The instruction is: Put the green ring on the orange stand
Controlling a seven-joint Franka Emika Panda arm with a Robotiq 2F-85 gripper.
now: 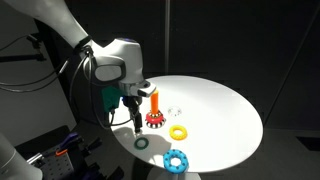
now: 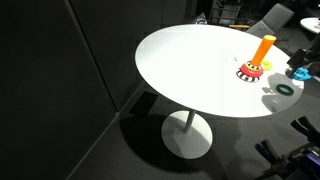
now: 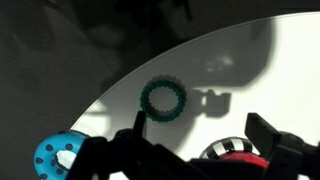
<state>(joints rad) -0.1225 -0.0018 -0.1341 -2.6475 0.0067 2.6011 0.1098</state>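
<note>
The green ring (image 1: 141,143) lies flat on the white round table (image 1: 215,105), near its edge. In the wrist view the green ring (image 3: 144,98) lies just beyond the finger on the left. The orange stand (image 1: 155,104) is upright on its red-and-dark base, right of the ring. It also shows in an exterior view (image 2: 262,50), and its base shows in the wrist view (image 3: 236,152). My gripper (image 1: 133,122) hangs above the table close to the green ring. Its fingers (image 3: 205,135) are spread apart and empty.
A yellow ring (image 1: 178,131) lies right of the stand. A light-blue spotted ring (image 1: 177,159) lies at the table's near edge and shows in the wrist view (image 3: 55,155). The surroundings are dark, and the table stands on a single pedestal (image 2: 186,125).
</note>
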